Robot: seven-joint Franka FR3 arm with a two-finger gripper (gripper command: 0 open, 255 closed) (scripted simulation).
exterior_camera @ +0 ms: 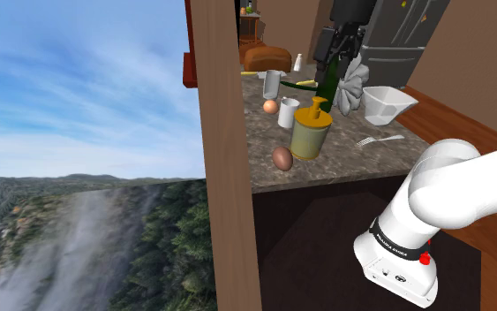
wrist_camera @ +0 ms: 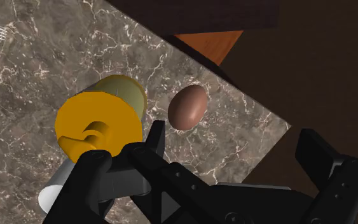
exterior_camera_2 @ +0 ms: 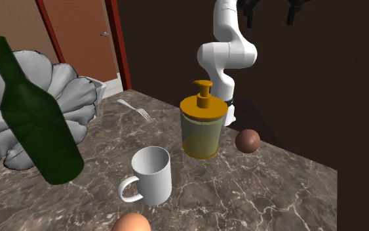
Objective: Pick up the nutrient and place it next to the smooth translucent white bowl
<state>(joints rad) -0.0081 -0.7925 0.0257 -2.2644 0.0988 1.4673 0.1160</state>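
We look down on a dark marbled stone counter (exterior_camera: 361,155) crowded with kitchen things. The brown egg (exterior_camera: 282,158) lies on its side near the counter's near edge, towards the shoulder view's left. It sits just beside a yellow pump bottle (exterior_camera: 311,131) with an orange top, without touching it.

The white bowl (exterior_camera: 387,104) stands towards the far right of the counter in the shoulder view, well apart from the egg, with the pump bottle roughly between them. A fork (exterior_camera: 379,140) lies on the stone near the bowl, on its near side.

Behind the pump bottle stands a white mug (exterior_camera: 289,112), and a paler egg (exterior_camera: 271,106) lies just to the mug's left. Farther back, a dark green bottle (exterior_camera: 330,88) stands beside a ruffled grey dish (exterior_camera: 354,84).

The white arm (exterior_camera_2: 223,52) rises beyond the counter in the second exterior view. In the wrist view the black gripper (wrist_camera: 234,135) hangs above the counter's edge with its fingers spread apart and nothing between them. The brown egg lies on the stone just beyond one fingertip, with the orange pump top beside it.
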